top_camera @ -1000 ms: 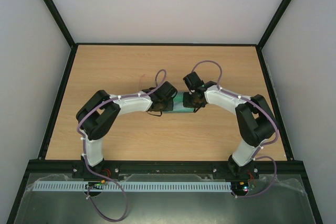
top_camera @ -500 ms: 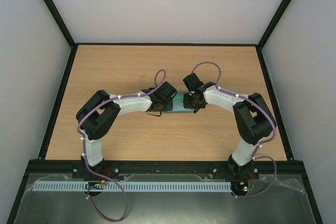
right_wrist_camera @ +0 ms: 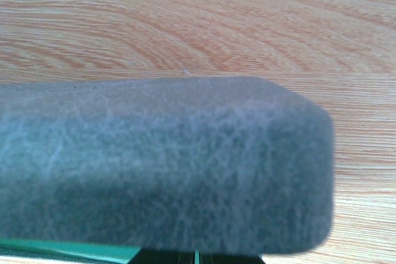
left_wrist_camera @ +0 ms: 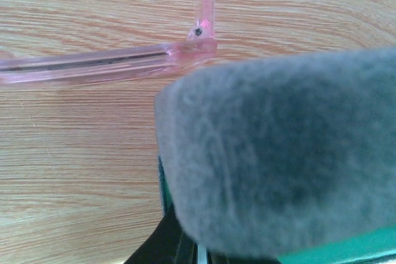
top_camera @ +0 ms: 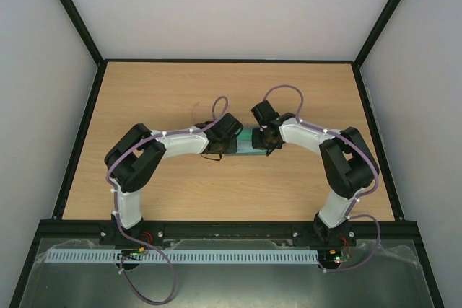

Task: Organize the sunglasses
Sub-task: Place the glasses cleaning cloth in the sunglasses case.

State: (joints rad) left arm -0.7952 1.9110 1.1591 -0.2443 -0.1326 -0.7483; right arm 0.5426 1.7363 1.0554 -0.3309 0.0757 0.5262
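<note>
The grey-blue case (top_camera: pixel 245 143) with green lining lies at the table's middle, between my two grippers. My left gripper (top_camera: pixel 216 151) is at its left end and my right gripper (top_camera: pixel 267 142) at its right end. In the left wrist view the case's felt shell (left_wrist_camera: pixel 278 153) fills the frame above the left gripper (left_wrist_camera: pixel 201 255), which is shut on the case's edge. The right wrist view shows the same shell (right_wrist_camera: pixel 167 165) over the right gripper (right_wrist_camera: pixel 197 256), shut on the green-lined rim. The pink sunglasses (left_wrist_camera: pixel 111 66) lie on the wood just beyond the case, untouched.
The wooden table (top_camera: pixel 144 91) is framed by black rails and pale walls. Purple cables loop over both wrists. Both arm bases stand at the near edge.
The right arm's elbow has shifted slightly left. The case and the left arm stay where they were.
</note>
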